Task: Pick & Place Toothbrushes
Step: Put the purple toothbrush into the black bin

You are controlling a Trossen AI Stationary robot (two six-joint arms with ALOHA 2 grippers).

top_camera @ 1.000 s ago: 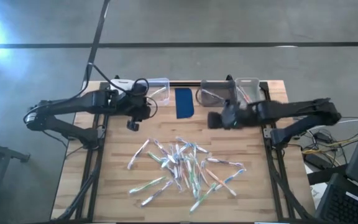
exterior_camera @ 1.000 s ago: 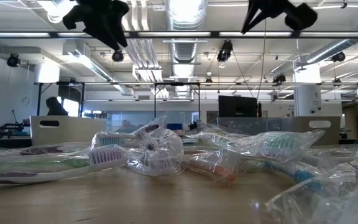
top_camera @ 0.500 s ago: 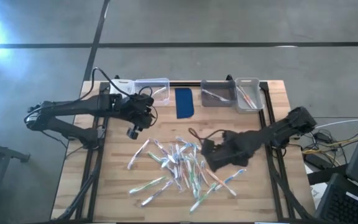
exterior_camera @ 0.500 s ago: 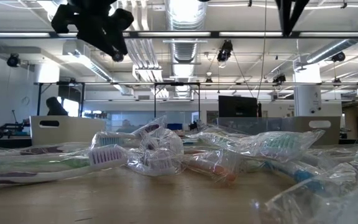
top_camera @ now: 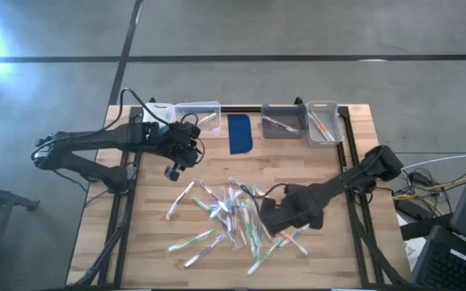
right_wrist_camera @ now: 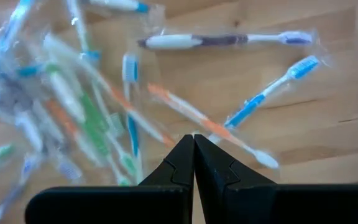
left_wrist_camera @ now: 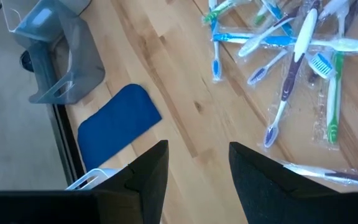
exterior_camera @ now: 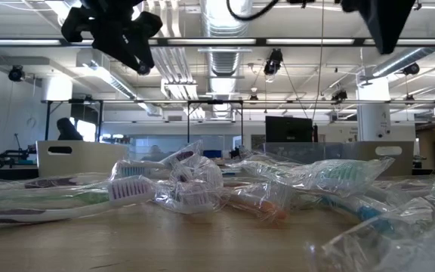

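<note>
Several toothbrushes (top_camera: 231, 217), most in clear wrappers, lie in a loose pile on the wooden table (top_camera: 160, 259); they also fill the low view (exterior_camera: 202, 185). My right gripper (top_camera: 272, 220) hangs shut over the right part of the pile, pointing down, well above it in the low view (exterior_camera: 387, 41). Its wrist view has the shut fingers (right_wrist_camera: 193, 149) over an orange toothbrush (right_wrist_camera: 185, 109). My left gripper (top_camera: 174, 171) hovers open, high over bare wood at the far left of the pile (left_wrist_camera: 197, 168), with nothing between its fingers.
Along the far edge stand a clear bin (top_camera: 199, 115), a dark blue pad (top_camera: 239, 134), a grey bin (top_camera: 282, 122) and another clear bin (top_camera: 323, 121), the last two with toothbrushes inside. Bare wood lies left of the pile and along the near edge.
My right gripper has swung from the far bins toward the near edge, come down over the right part of the pile and turned to point straight down, staying shut. My left gripper has tipped a little further downward and then kept still. The toothbrushes have not moved.
</note>
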